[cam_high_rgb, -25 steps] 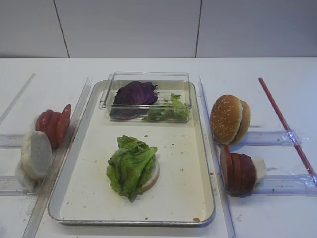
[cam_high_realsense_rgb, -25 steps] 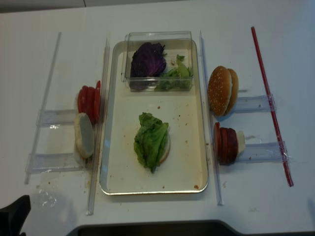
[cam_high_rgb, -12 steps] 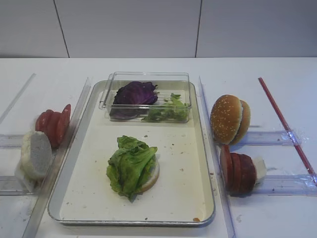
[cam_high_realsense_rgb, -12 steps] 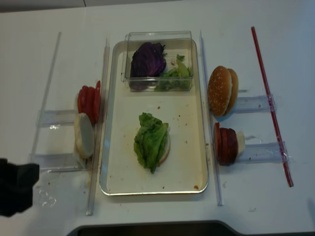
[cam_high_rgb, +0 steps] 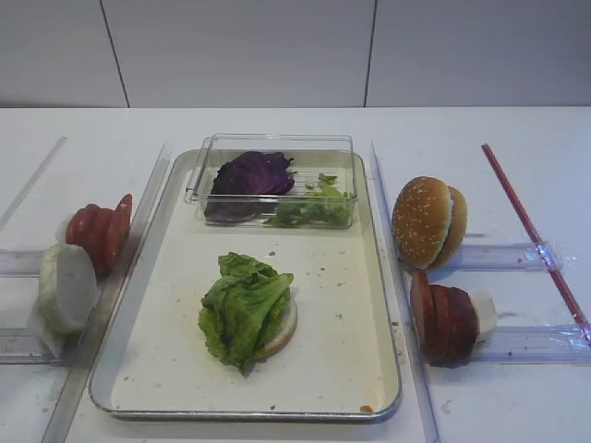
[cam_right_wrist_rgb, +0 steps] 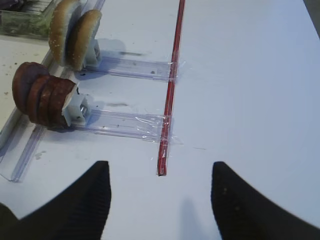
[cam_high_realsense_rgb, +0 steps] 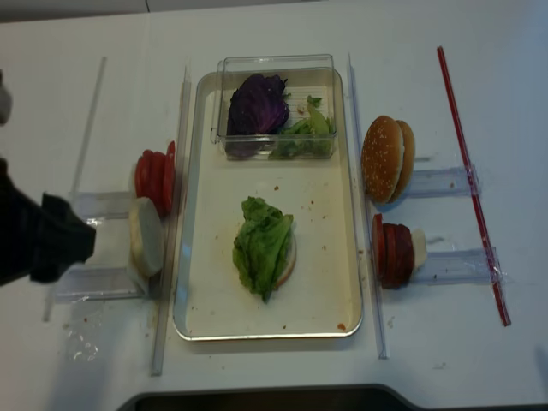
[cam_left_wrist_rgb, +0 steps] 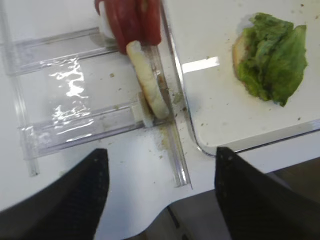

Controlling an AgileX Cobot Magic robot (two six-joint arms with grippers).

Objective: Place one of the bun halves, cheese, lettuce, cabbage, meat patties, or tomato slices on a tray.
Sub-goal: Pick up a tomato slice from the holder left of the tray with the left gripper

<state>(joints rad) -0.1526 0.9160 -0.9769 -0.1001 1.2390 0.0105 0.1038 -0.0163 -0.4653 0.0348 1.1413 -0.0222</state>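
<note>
Two grippers here, both with jaws spread apart and nothing between them. The left gripper [cam_left_wrist_rgb: 157, 192] hangs over the near-left corner of the table; in its wrist view its dark fingers [cam_left_wrist_rgb: 75, 200] frame the bottom of the shot with a wide gap. Just ahead of it is a pale round slice of cheese standing on edge in a clear plastic rack [cam_left_wrist_rgb: 75, 135], and right behind that, farther from the gripper, the tomato slices [cam_left_wrist_rgb: 132, 20] stand packed together. Ahead and to its right sits the tray [cam_high_rgb: 351, 369], with a lettuce leaf [cam_high_rgb: 242, 309] draped over a pale bun half [cam_high_rgb: 284, 329] roughly in the middle. At the far end of the tray there's a clear plastic box [cam_high_rgb: 272, 148] holding the purple cabbage [cam_high_rgb: 251, 175] and some more green leaves [cam_high_rgb: 314, 208]. In the realsense overhead the left arm [cam_high_realsense_rgb: 38, 244] shows up as a dark shape at the left edge, next to the rack.

The right gripper [cam_right_wrist_rgb: 157, 200] hovers over bare table on the other side of the tray. A red strip [cam_right_wrist_rgb: 171, 85] runs straight away from the gap between its fingers. Ahead and to its left are the meat patties [cam_right_wrist_rgb: 42, 97] on edge in a rack, and beyond them two halves of a sesame bun [cam_right_wrist_rgb: 72, 32] leaning together.
</note>
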